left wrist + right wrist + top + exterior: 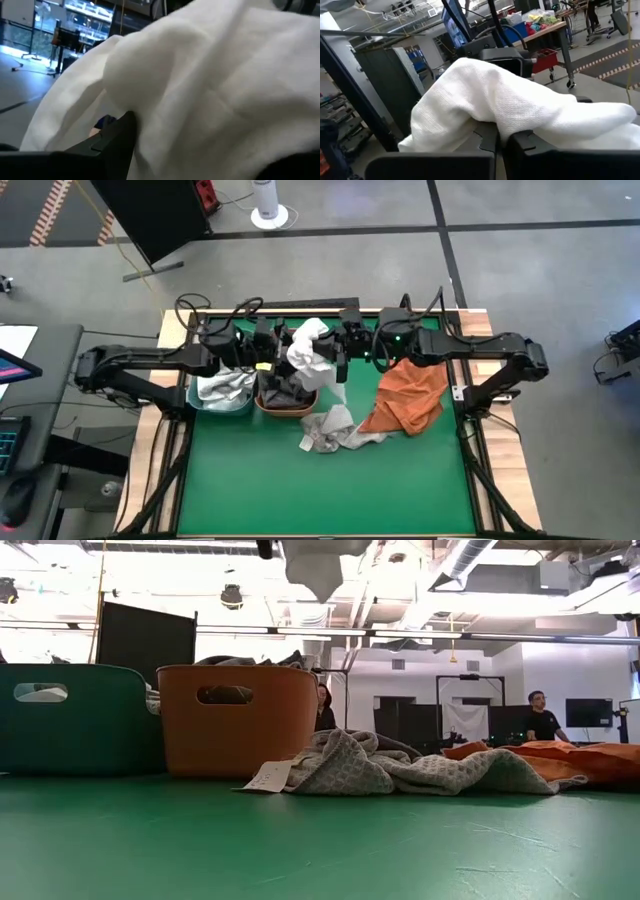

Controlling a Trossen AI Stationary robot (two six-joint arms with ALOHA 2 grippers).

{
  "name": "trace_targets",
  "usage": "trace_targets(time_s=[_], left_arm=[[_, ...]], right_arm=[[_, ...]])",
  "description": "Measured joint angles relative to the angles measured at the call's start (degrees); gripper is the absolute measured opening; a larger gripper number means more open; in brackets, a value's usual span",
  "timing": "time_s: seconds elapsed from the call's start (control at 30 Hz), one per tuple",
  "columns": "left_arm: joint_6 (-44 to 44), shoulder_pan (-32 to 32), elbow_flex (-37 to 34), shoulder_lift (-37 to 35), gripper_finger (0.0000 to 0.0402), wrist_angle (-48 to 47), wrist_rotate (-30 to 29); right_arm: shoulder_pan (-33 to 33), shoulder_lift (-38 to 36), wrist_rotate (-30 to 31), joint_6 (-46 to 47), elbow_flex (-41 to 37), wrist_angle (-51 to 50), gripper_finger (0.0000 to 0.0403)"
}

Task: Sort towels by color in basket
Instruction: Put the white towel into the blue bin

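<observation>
Low view, nearest first: a grey-checked towel (400,772) lies crumpled on the green table (300,850), with an orange towel (580,760) beside it; both are unsorted and wait their turn. Behind stand the orange basket (236,718) and the teal basket (75,718), side by side so each colour has its own bin. Seen from above, dark towels (290,392) sit in the orange basket and a pale towel (222,388) in the teal one. Above the baskets, the white towel (308,348) hangs between both arms. The right gripper (502,142) is nearly closed, pinching the cloth's edge. The left gripper (262,340) stands wide with cloth draped across a finger (117,132); whether it grips I cannot tell. Likely a handover toward the teal basket.
</observation>
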Motion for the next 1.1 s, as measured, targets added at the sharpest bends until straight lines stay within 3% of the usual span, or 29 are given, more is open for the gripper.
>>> trace_targets(time_s=[0.17,0.27,0.37,0.43,0.63,0.8,0.9,1.1], left_arm=[[-0.93,0.04,0.00,2.07,0.0221,2.52,-3.76],[-0.82,0.29,0.00,2.14,0.0149,2.42,-5.85],[-0.69,1.16,0.00,1.42,0.0050,2.02,-6.83],[-0.90,1.99,-0.02,0.37,0.0018,1.69,-7.45],[-0.89,5.78,-0.02,-6.81,0.0008,-7.34,-8.17],[0.62,9.26,0.04,-16.27,0.0007,-33.26,-11.13],[-1.93,11.07,0.02,-20.54,0.0008,-48.74,-14.77],[-8.75,11.98,0.02,-27.35,0.0008,-69.65,-22.72]], right_arm=[[-0.37,0.02,-0.67,-0.04,0.00,-0.04,0.0039],[-0.39,0.02,-0.65,-0.42,0.00,-0.20,0.0044],[-0.89,0.02,-0.65,-0.44,0.00,-0.67,0.0063],[-1.21,-0.13,-0.65,-0.05,0.00,-1.48,0.0083],[-2.52,-1.35,-2.69,2.47,0.02,-6.33,0.0169],[-2.62,-2.28,-2.28,2.56,0.00,-11.22,0.0229],[-2.60,-2.32,-2.09,3.86,0.00,-12.43,0.0242],[-2.62,-1.79,-1.59,6.16,0.00,-12.48,0.0241]])
